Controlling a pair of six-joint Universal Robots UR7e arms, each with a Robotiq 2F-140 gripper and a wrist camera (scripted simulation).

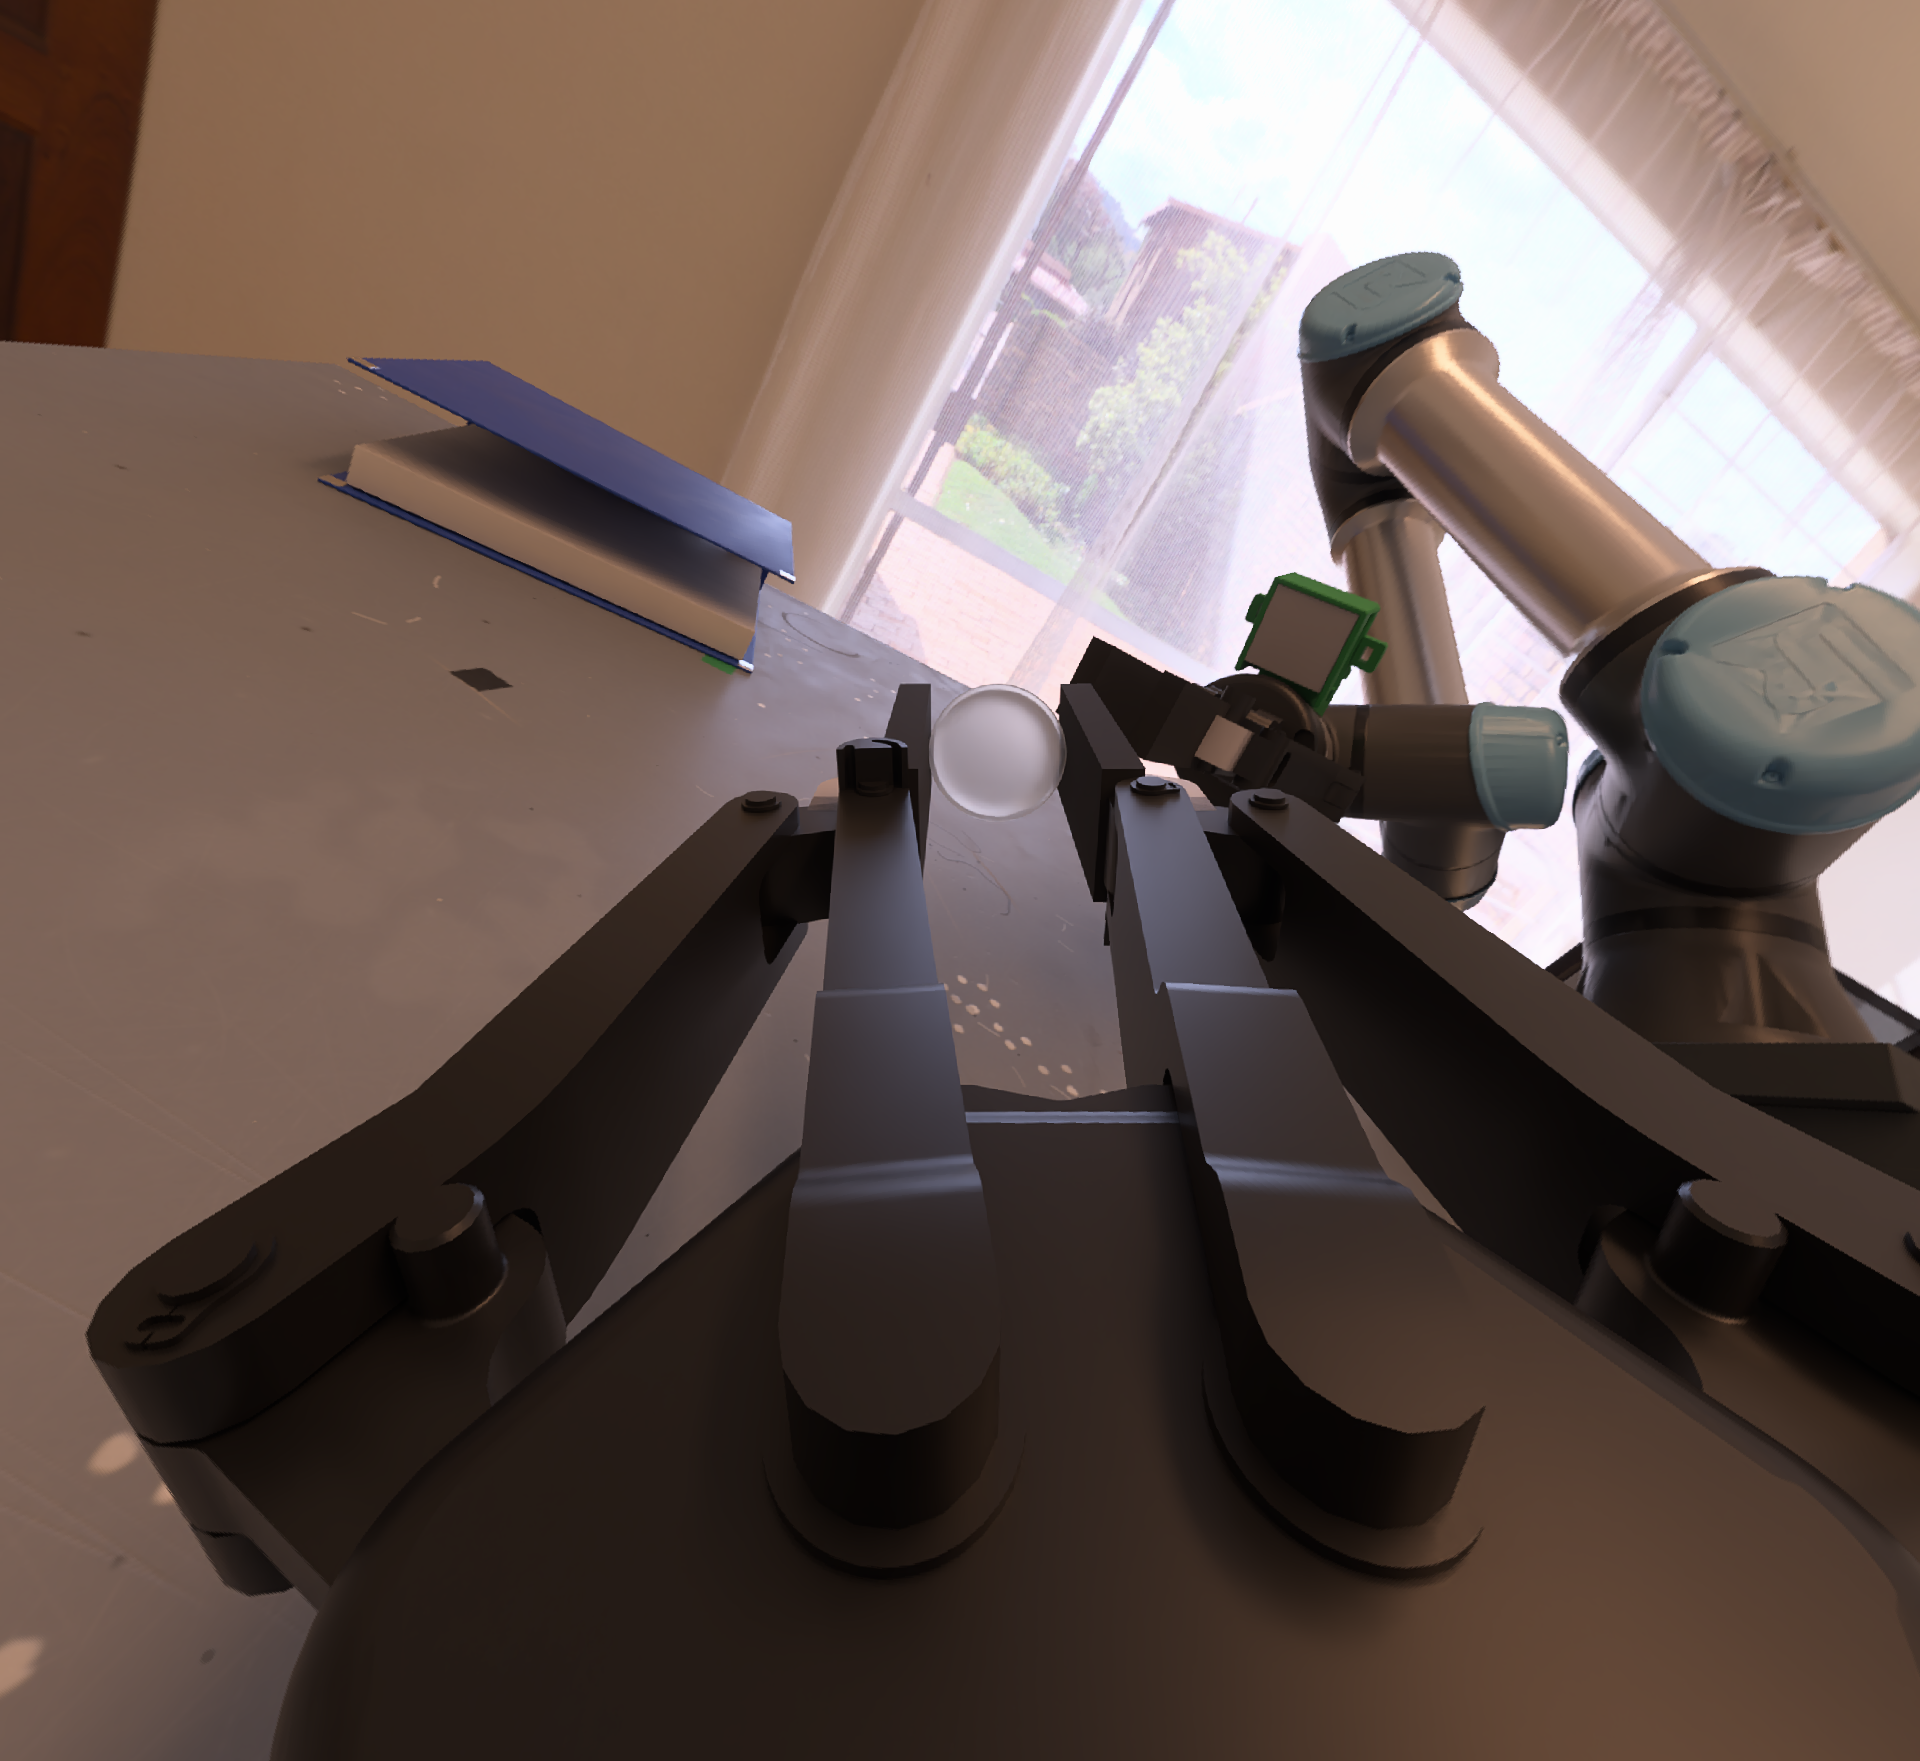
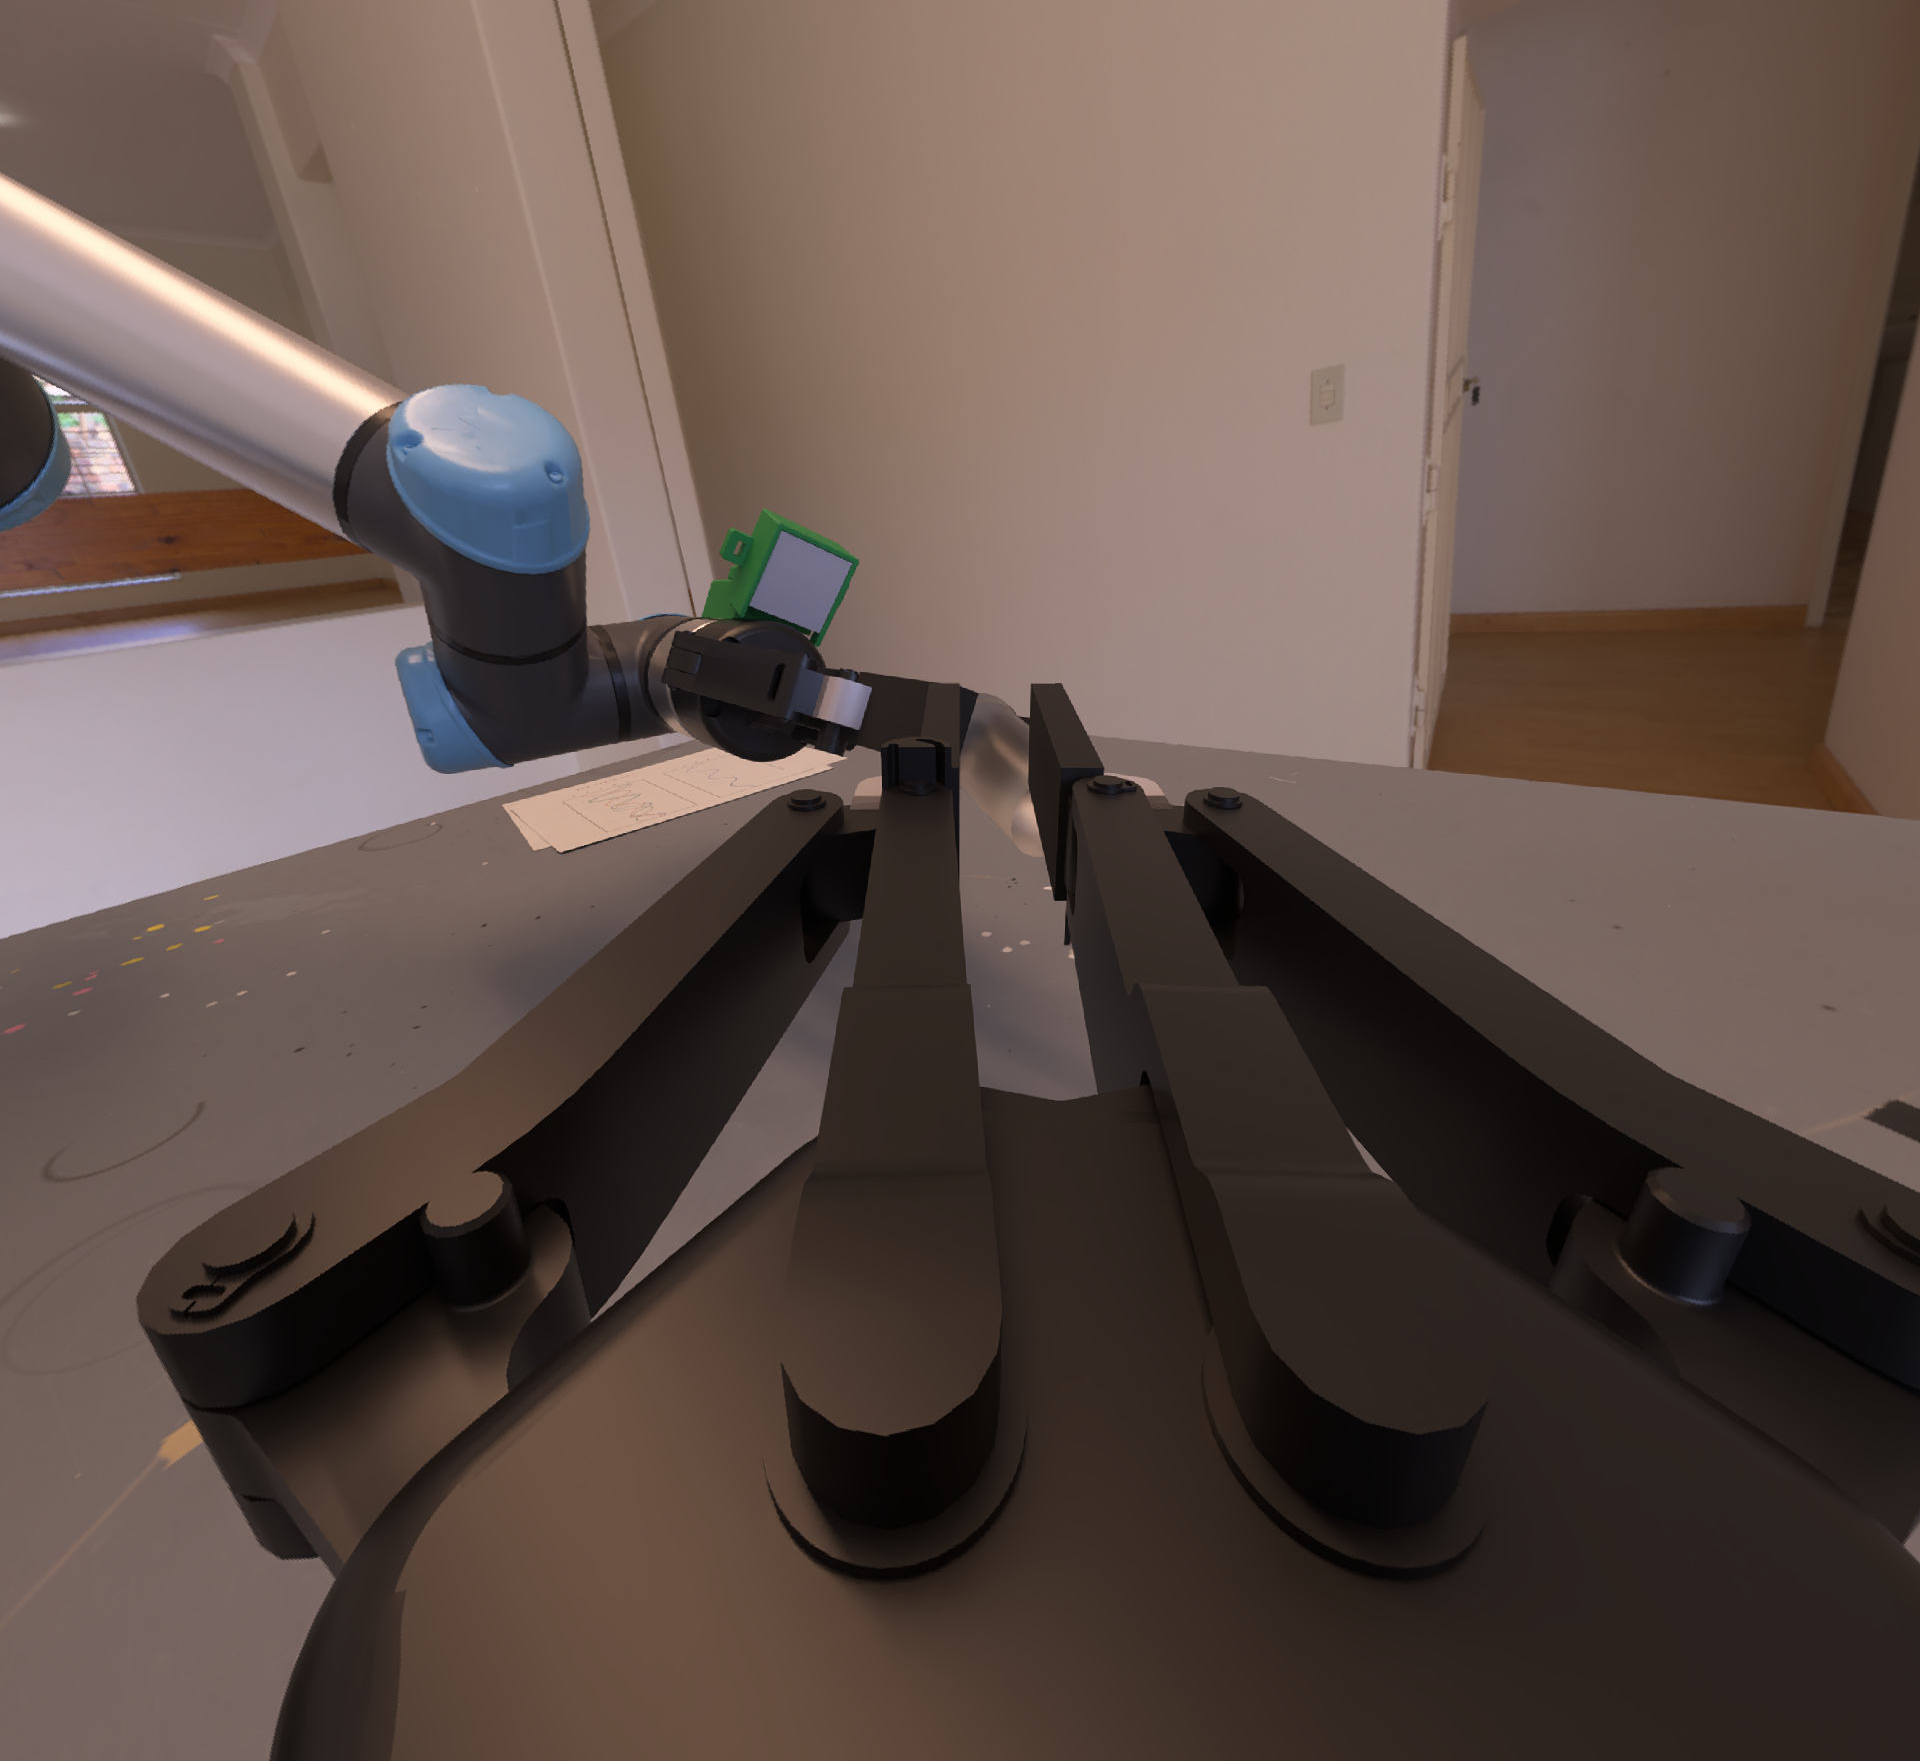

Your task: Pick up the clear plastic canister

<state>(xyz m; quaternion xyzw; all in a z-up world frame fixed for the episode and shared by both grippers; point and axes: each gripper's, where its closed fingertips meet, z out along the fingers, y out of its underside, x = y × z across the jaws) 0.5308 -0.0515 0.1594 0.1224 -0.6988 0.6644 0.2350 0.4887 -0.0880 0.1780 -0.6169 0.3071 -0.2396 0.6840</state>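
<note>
Left gripper (image 1: 995, 755) first: its fingers are pinched onto the canister (image 1: 997, 751), one pad on each side of the round clear end, with no gap showing either way. The canister sits between those tips, above the grey table (image 1: 312, 828); whether it touches the top, I cannot tell. Off toward the table's far left edge lies a blue book (image 1: 582, 506), cover propped open, well apart from the action.

Over to the right gripper (image 2: 992, 755): its fingers are drawn in narrow as well, closed on the canister (image 2: 995, 761) from the opposite side, the clear body running between its pads. Both grippers meet tip to tip on it. Beyond, near the far edge, lie white sheets of paper (image 2: 623, 802), under the left arm's (image 2: 488, 568) wrist.
</note>
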